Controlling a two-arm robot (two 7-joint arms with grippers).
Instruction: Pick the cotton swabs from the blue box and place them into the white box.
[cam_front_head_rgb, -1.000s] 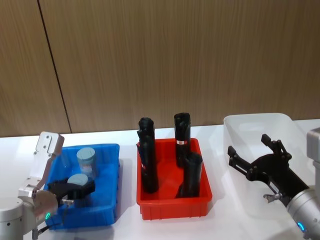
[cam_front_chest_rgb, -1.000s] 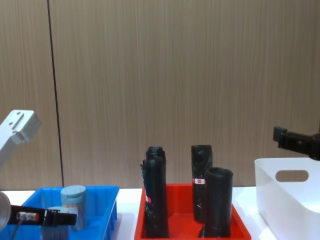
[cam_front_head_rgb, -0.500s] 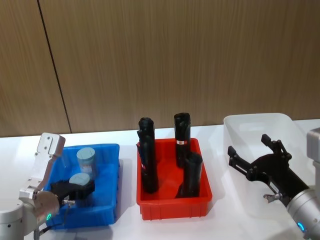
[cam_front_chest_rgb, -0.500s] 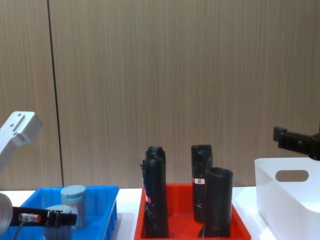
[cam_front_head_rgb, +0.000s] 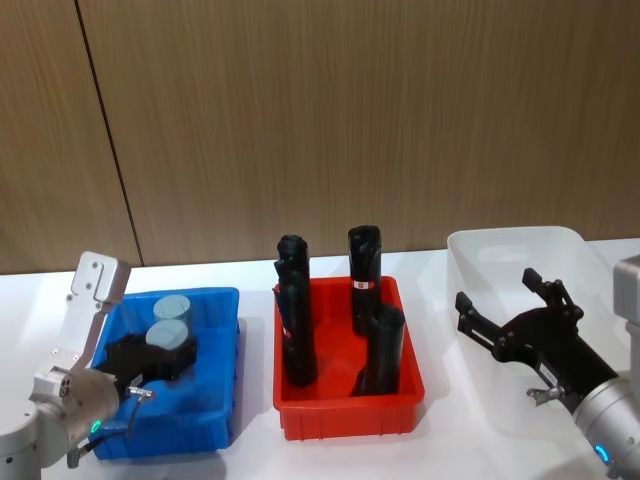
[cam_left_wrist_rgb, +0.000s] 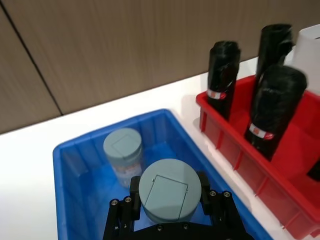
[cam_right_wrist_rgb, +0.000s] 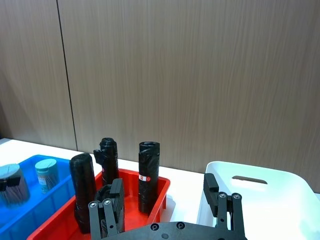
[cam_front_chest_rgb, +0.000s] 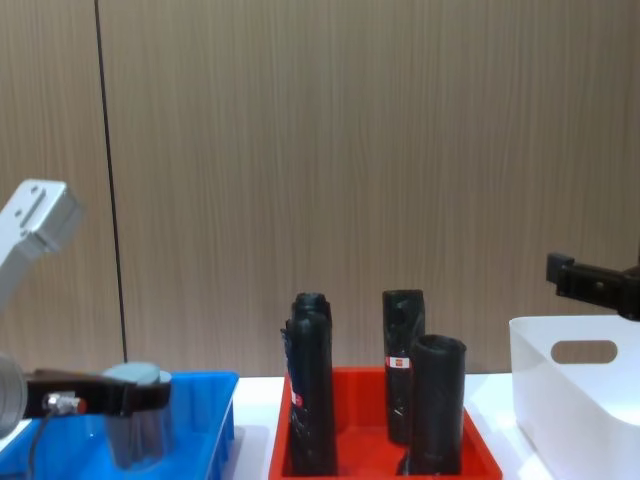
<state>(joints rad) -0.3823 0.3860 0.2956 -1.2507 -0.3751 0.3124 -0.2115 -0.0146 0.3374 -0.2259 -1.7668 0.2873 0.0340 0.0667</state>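
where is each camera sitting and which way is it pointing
Head view: on the robot's head, looking forward and down on blue box, red bin and white box; left gripper at left, right gripper at right.
Chest view: lower, looking across the table, bins side-on; a gripper at each edge.
Left wrist view: above the left gripper, which grips a cotton swab jar over the blue box.
Right wrist view: behind the open right gripper, facing bins and wall.
Shared: head and chest both show the held jar.
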